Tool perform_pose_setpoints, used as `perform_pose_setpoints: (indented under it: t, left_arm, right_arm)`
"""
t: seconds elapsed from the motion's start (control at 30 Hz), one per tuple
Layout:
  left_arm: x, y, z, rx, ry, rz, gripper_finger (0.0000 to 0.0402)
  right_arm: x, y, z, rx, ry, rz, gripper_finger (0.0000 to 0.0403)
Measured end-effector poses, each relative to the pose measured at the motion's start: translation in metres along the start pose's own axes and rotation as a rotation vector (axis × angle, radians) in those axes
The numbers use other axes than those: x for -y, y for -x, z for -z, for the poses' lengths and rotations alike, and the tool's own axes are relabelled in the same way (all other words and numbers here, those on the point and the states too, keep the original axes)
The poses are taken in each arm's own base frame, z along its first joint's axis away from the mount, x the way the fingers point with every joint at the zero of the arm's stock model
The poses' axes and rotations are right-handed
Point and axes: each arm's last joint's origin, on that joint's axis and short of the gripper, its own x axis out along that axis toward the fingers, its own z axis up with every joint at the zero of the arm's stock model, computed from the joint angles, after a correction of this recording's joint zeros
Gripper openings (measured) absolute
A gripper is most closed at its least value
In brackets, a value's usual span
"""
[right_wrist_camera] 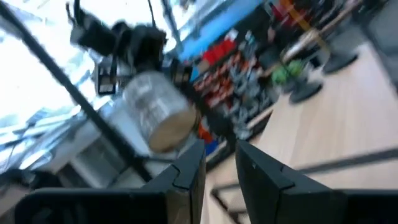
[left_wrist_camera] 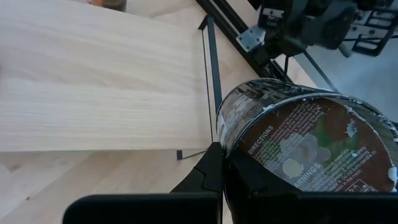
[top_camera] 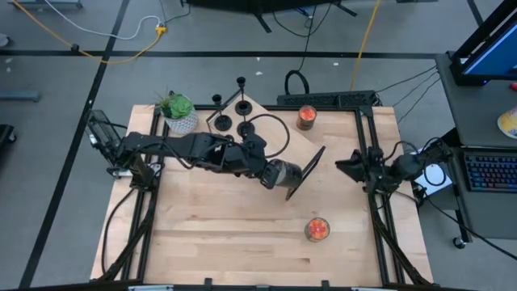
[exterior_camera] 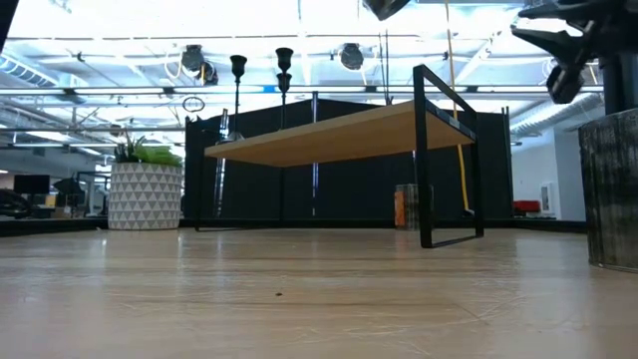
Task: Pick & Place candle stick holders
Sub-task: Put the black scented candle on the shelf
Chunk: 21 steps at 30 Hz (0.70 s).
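Three black candle stick holders (top_camera: 222, 121) stand on their disc bases at the far-left end of a raised wooden shelf (top_camera: 303, 141). Their stems also show in the low view (exterior_camera: 237, 68). My left gripper (top_camera: 275, 174) reaches over the table's middle, just near of the shelf, shut on a grey mottled jar candle (left_wrist_camera: 311, 137), not on a holder. Another jar shows at the right of the low view (exterior_camera: 610, 189). My right gripper (top_camera: 339, 166) waits at the table's right edge, its fingers a little apart and empty (right_wrist_camera: 219, 155). My left gripper pinches the jar's rim (left_wrist_camera: 221, 134) at its labelled end, one finger (left_wrist_camera: 205, 174) outside the wall and the other over the labelled face. The fingers come slanting down from the table's left. The jar is held tilted in the air below them, labelled end up. Its lower end is clear of the table.
A white plant pot (top_camera: 179, 120) stands at the far left beside the shelf. One orange jar candle (top_camera: 306, 117) stands at the far edge and another (top_camera: 317, 229) near the front right. The shelf's black frame leg (exterior_camera: 427, 160) stands close to the held jar.
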Motion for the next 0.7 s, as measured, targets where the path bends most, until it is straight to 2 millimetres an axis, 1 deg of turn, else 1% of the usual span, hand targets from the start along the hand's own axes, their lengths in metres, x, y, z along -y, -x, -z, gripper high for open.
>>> perform_pose_setpoints:
  t: [0.13, 0.23, 0.3, 0.57, 0.7]
  left_arm:
    - [-0.002, -0.001, -0.002, 0.007, 0.006, -0.007, 0.0000]
    - [-0.003, -0.002, -0.004, 0.010, 0.006, -0.011, 0.0000]
    - [-0.004, -0.002, -0.006, 0.013, 0.006, -0.013, 0.0000]
    - [-0.007, -0.003, -0.009, 0.014, 0.003, -0.017, 0.0000]
    - [-0.007, -0.003, -0.009, 0.014, 0.003, -0.017, 0.0000]
  right_arm:
    - [0.000, 0.000, -0.005, 0.080, 0.033, 0.058, 0.0084]
    - [0.001, 0.000, -0.005, 0.093, 0.093, 0.088, 0.0084]
    - [0.001, 0.000, -0.005, 0.093, 0.102, 0.088, 0.0084]
    - [-0.002, 0.000, -0.009, 0.123, 0.119, 0.062, 0.0084]
    - [-0.011, -0.004, -0.012, 0.140, 0.223, -0.034, 0.0085]
